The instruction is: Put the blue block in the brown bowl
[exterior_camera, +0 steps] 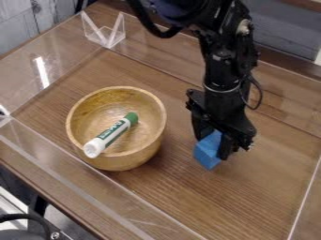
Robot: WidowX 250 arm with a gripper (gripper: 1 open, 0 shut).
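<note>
The blue block (208, 152) stands on the wooden table, right of the brown bowl (81, 106). My gripper (215, 144) comes straight down over the block, its dark fingers on either side and shut on it. The block's lower part shows below the fingers, and it seems to rest on the table still. The bowl sits about a block's width to the left. It holds a white-and-green tube (109, 134) lying at a slant.
Low clear plastic walls (51, 58) ring the wooden table top (150, 202). A clear folded plastic piece (104, 28) stands at the back left. The black arm (226, 47) rises from the gripper toward the top of the view.
</note>
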